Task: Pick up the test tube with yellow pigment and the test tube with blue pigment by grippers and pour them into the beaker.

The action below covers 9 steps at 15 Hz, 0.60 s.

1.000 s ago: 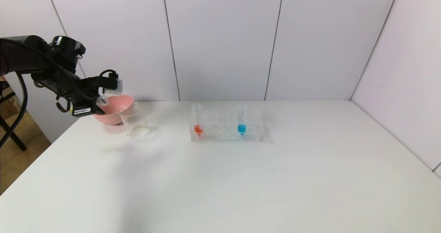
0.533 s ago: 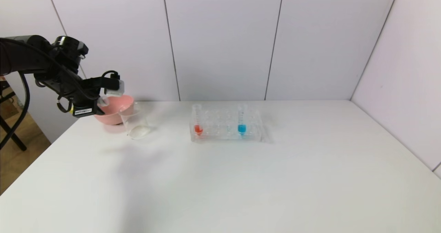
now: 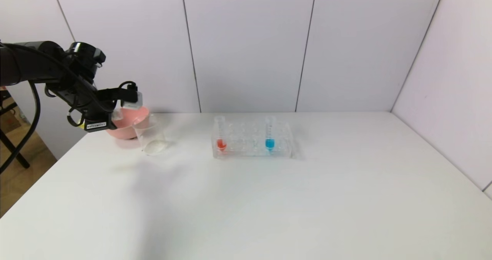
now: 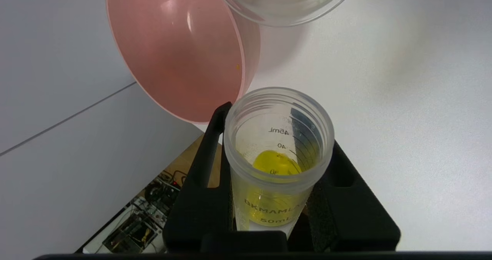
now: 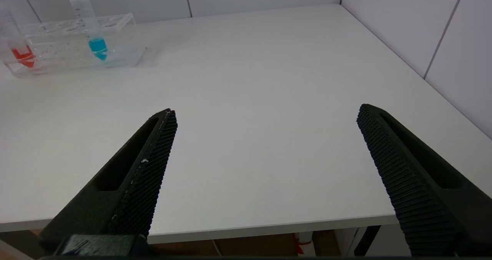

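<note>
Since the earlier frames the left end effector (image 3: 117, 115) has barely moved in the head view, keeping its load near the pink bowl (image 3: 135, 117) and the beaker (image 3: 150, 137), at mid-left of the frame. Its fingers are pinched on the test tube with yellow pigment (image 4: 277, 156), one black finger on each side of the clear wall.

Progress looks early. Yellow liquid sits pooled in the tube's tip in the left wrist view, so nothing seems poured yet, and the beaker's bottom shows no colour. The test tube with blue pigment (image 3: 270, 134) stands upright in the clear rack (image 3: 251, 152) at frame centre, untouched, a few holes along from a red-liquid tube (image 3: 220, 134). Both pours remain, then.

In the wrist view the held tube's open mouth faces the camera, so its long axis runs across the end effector's fingers; its tilt against the worktop (image 3: 269, 198) cannot be read here.

The right end effector (image 5: 265, 137) hangs spread wide, low over the worktop's near edge, idle.
</note>
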{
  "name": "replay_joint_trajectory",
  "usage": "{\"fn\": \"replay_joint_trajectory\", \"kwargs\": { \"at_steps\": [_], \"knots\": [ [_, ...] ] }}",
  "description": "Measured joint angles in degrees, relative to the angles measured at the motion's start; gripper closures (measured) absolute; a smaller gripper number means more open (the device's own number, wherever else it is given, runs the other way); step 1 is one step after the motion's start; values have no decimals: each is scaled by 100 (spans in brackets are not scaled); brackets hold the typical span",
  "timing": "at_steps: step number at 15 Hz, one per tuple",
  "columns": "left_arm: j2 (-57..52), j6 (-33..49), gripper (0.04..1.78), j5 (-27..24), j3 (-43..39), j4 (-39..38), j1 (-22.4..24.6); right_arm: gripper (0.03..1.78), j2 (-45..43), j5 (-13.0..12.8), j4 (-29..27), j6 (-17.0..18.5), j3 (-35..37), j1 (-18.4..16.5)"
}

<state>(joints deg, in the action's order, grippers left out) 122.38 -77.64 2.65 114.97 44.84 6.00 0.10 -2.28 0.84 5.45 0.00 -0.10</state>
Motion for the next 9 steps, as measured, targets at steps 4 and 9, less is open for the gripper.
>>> {"fn": "replay_joint_trajectory", "kwargs": {
  "at_steps": [4,9],
  "knots": [
    [69,69,128,82,0,-35,-55,10,0,0,1,2,0,-1],
    [157,80,128,137,0,-79,-96,10,0,0,1,2,0,-1]
  ]
}}
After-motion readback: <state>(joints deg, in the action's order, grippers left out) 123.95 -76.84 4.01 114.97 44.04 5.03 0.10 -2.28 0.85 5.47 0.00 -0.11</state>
